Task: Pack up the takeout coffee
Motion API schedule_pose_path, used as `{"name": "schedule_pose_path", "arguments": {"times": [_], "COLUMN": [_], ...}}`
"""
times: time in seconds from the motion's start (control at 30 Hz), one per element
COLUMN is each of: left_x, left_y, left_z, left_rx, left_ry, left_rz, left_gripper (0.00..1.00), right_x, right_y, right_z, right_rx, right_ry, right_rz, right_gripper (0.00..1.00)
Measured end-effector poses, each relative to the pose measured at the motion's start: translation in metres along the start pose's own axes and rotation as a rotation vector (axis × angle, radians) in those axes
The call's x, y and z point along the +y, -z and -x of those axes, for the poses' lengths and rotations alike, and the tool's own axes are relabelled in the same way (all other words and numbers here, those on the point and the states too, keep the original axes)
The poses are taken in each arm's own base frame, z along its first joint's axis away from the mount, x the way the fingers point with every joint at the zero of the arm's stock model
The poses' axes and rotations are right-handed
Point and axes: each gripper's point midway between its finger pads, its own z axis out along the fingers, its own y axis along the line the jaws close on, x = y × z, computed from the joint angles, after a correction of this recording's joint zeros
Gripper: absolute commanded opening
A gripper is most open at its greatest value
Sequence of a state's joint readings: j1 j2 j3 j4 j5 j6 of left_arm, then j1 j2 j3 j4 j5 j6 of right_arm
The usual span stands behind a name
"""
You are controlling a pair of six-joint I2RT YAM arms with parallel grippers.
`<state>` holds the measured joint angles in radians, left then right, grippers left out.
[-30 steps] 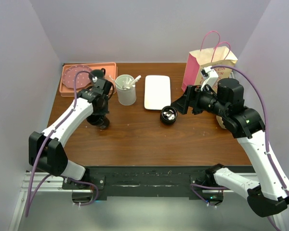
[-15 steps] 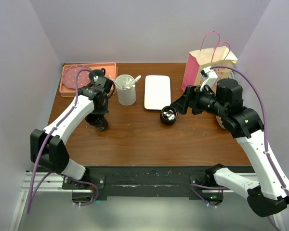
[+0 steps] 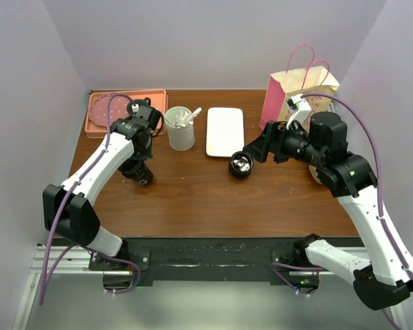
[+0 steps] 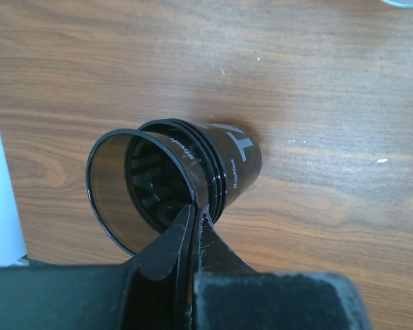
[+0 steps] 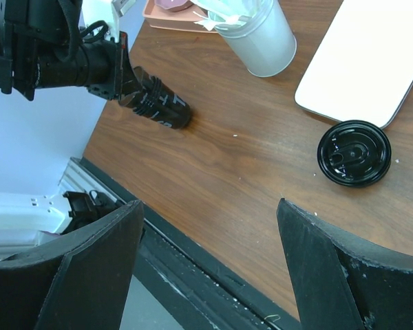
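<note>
Where the coffee cup is resting: the black coffee cup [image 4: 224, 161] is leaning over on the left half of the brown table [image 3: 193, 199], its base end down at the wood and its open mouth tipping up toward the left wrist camera; white lettering is showing on its wall.
Left gripper: the left gripper [image 4: 194, 218] is pinching the thin wall of the cup at the rim, its two fingers pressing together there.
Right gripper: the right gripper [image 5: 208, 205] is hanging above the table right of centre with its jaws standing wide apart, gripping nothing and facing down over the lid.
Lid: the black lid [image 3: 240, 164] is lying flat on the wood between the two arms, just beside the near right corner of the white tray [image 3: 225, 130] and well apart from the cup.
Paper bag: the pink paper bag [image 3: 283, 100] is standing upright at the far right of the table, handles rising, behind the right arm.
Clear tumbler: the clear tumbler [image 3: 180, 134] is standing upright between the pink tray [image 3: 96, 126] and the white tray, holding white sticks or packets.
Pink tray: it is sitting in the far left corner carrying a dotted plate [image 3: 110, 104], with the left arm partly covering it.
</note>
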<state>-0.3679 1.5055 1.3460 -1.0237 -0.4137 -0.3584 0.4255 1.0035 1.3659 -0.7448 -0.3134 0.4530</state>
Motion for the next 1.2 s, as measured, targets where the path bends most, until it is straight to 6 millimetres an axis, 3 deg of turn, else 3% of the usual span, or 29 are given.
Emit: {"name": "schedule_pose_path", "arguments": {"times": [0.23,0.57,1.2], "left_x": [-0.001,-0.012,-0.011], "left_y": [0.008,0.018,0.064], "left_z": [0.012,0.015,0.040], "left_rx": [-0.030,-0.030,-0.101], "left_ry": [0.000,-0.036,-0.034], "left_rz": [0.002,-0.017,-0.025], "left_gripper": [0.00,0.00,0.00], "right_x": [0.002,0.003,0.001], "right_y": [0.000,-0.001,-0.004], "right_z": [0.000,-0.001,-0.002], "right_rx": [0.001,0.008,0.016], "right_ry": [0.002,0.001,-0.003], "right_rz": [0.013,0.017,0.013], "right_gripper": [0.83,0.83,0.82]}}
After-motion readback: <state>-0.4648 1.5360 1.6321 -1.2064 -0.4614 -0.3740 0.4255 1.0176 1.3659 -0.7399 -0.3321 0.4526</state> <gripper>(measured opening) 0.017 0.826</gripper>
